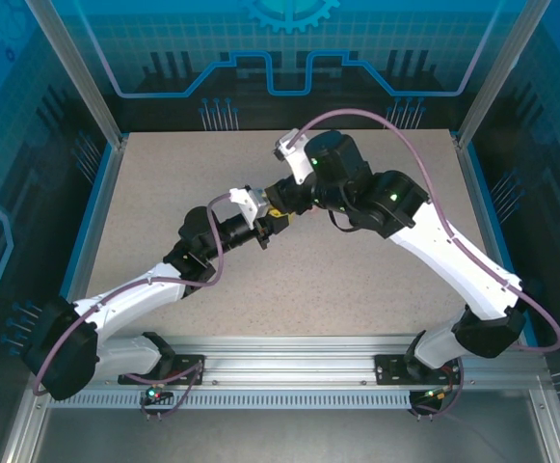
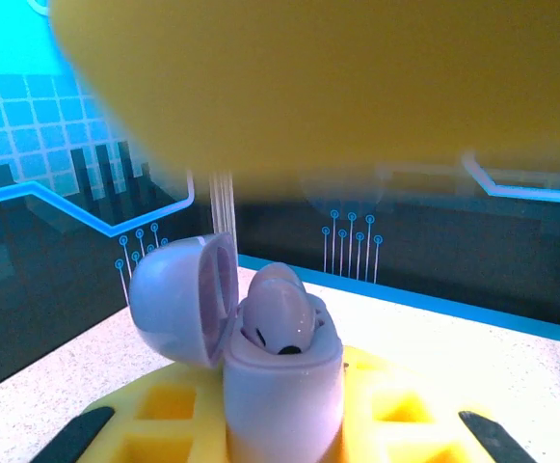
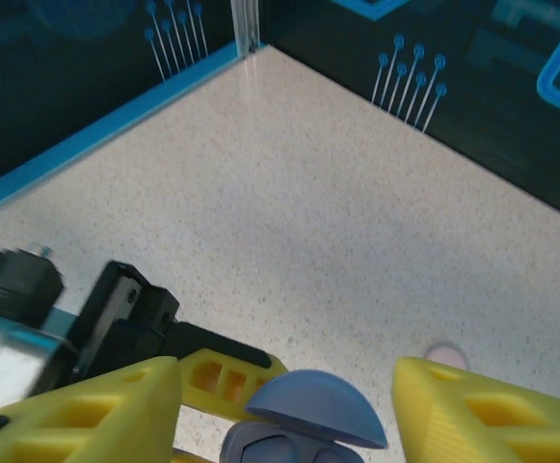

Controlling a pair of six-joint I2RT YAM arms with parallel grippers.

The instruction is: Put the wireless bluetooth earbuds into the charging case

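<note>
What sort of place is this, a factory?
Probably a robotics lab test cell: a speckled table boxed in by aluminium posts and blue circuit-patterned panels, with two robot arms bolted at its near edge.

Arms (image 1: 130,294) converge: left end effector (image 2: 284,429) clamped, right end effector (image 3: 289,410) spread (yellow fingers (image 3: 477,410)) above it.

Free table (image 1: 357,289) all round; right pincer (image 3: 284,410) close over the case (image 2: 284,395)

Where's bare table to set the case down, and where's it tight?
Bare: the far-left corner of the table, its far-right corner, and the near stretch along the rail. Crowded: the middle, where the left gripper holds the open case, the right gripper stands open over it, and a pink thing lies close by.
</note>
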